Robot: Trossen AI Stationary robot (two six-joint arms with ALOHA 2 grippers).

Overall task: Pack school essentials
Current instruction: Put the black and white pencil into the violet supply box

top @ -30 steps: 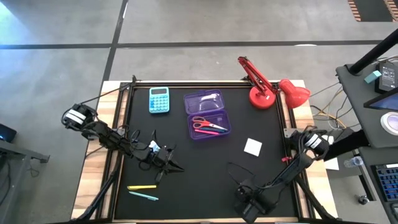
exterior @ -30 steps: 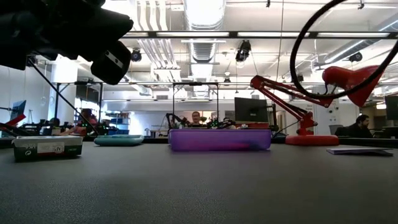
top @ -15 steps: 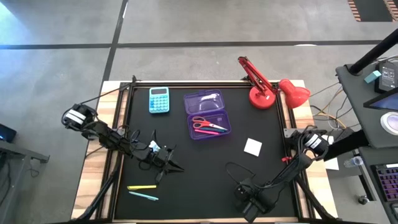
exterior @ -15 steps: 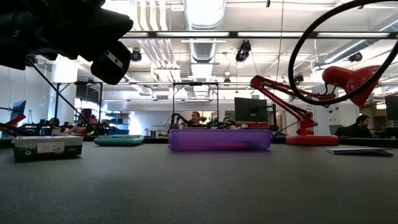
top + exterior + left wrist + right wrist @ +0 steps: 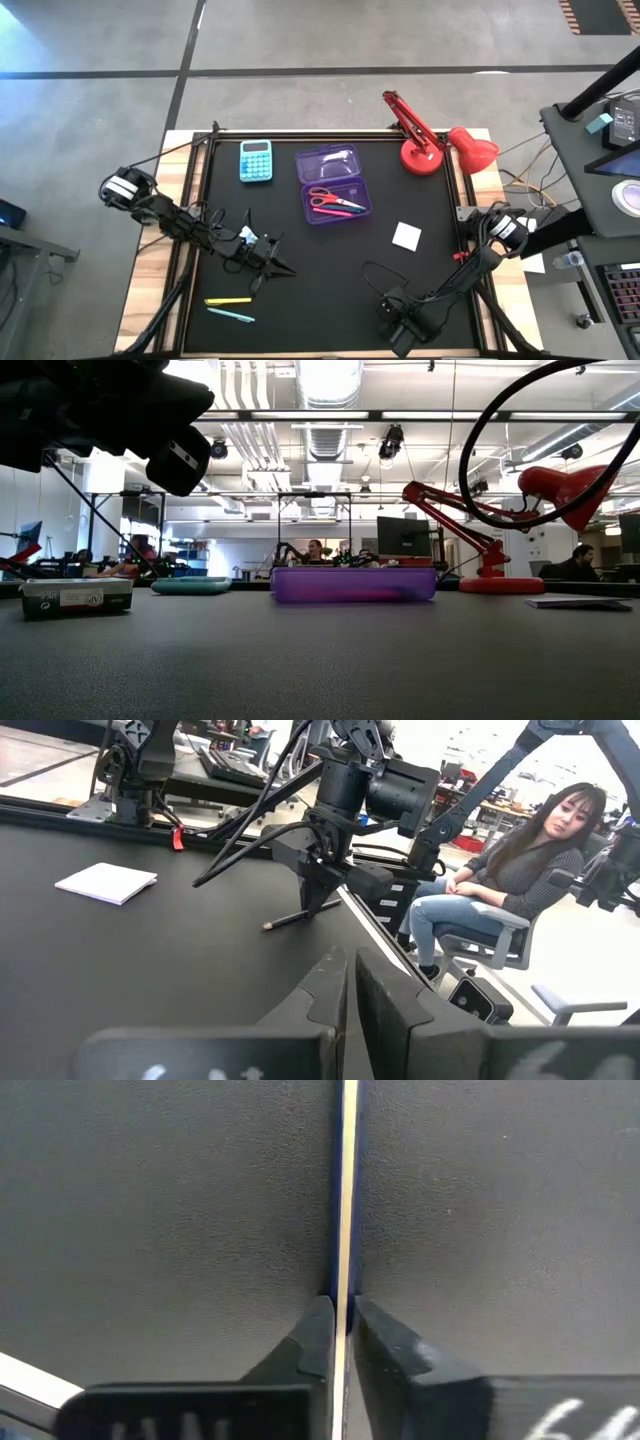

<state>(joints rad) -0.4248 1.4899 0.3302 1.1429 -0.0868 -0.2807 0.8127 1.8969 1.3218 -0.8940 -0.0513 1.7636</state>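
Observation:
My right gripper is near the table's near edge, shut on a thin dark-blue pencil with a pale stripe. The left wrist view also shows this gripper and the pencil. My left gripper hovers left of centre, shut and holding nothing. The open purple case holds the red-handled scissors and a pink pen. A yellow pen and a teal pen lie flat near the left near corner. The white square lies flat to the right. The green-and-white packet shows only in the low view. My right gripper pinches the thin pencil between its two fingers, near one end. The fingers come from above, pointing down and lying across the pen. The pencil slants down from the fingers, and its free tip is at or just above the table.
A light-blue calculator lies at the far left beside the case. A red desk lamp stands at the far right corner. A person sits beyond the table. The black mat is bare between the two grippers.

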